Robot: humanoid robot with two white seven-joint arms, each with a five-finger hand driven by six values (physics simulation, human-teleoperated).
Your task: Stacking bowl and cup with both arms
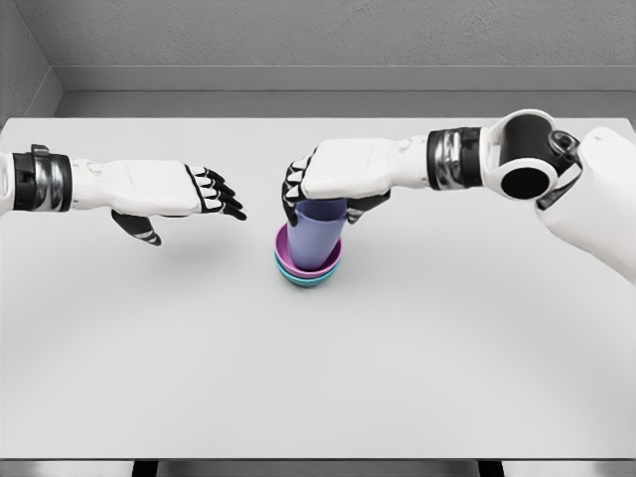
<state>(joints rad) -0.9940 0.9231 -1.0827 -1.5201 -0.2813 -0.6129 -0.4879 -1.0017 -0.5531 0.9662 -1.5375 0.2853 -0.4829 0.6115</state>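
Note:
A lavender-blue cup (318,234) stands inside a purple bowl (288,250), which is nested in a teal bowl (306,281) near the middle of the table. My right hand (323,191) reaches in from the right and is curled around the cup's top, fingers on its left side and thumb on its right. The cup's rim is hidden under the palm. My left hand (204,204) hovers to the left of the stack, apart from it, with fingers extended toward the bowls and nothing in it.
The grey-white table (318,378) stretches across the view, with its far edge against a grey wall. The right arm's elbow and shoulder (556,169) occupy the upper right.

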